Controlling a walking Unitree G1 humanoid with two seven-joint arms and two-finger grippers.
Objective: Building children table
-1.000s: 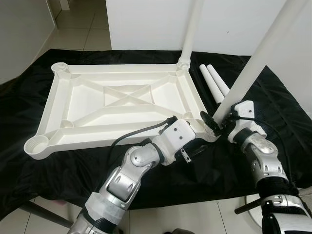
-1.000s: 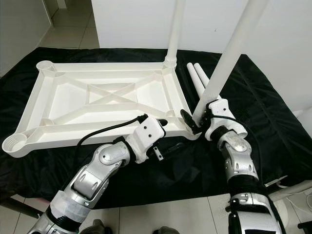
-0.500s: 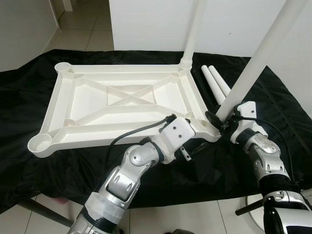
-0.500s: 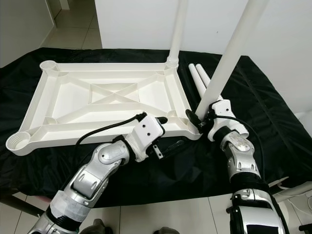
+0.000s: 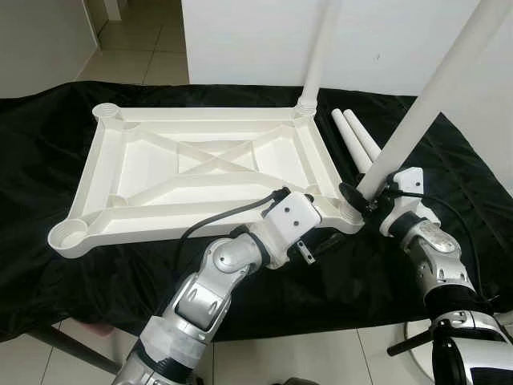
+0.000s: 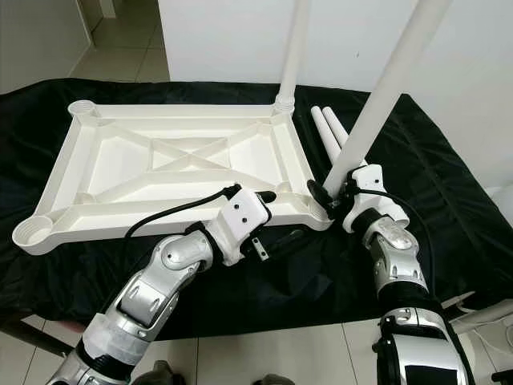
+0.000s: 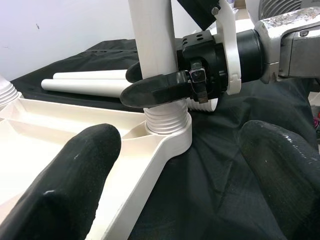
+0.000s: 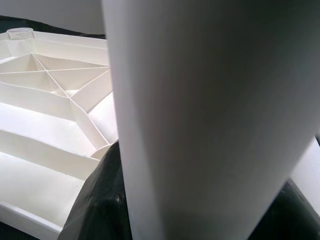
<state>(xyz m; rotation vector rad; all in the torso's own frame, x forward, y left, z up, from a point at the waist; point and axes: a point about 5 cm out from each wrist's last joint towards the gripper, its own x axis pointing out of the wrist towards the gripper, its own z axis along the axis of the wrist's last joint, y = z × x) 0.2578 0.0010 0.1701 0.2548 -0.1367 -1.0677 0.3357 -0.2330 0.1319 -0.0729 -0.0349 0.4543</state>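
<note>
nothing much moved since before | right pincer [image 5: 362, 200] clamped on near leg [image 5: 425, 104] in tabletop [image 5: 200, 172] corner socket | left pincer [image 7: 170, 165] open beside it

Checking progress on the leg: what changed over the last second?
Little: the head camera shifted, not the parts. The right gripper stays clamped on the near-corner leg seated in the tabletop socket. The left gripper still hovers open beside that corner. Two spare legs lie untouched.

A black cloth [image 5: 48, 136] is covering the work surface and hanging over its near edge. Beyond it a plain white wall [image 5: 385, 40] is catching even light, and pale floor tiles [image 5: 144, 44] are running off behind at the left.
</note>
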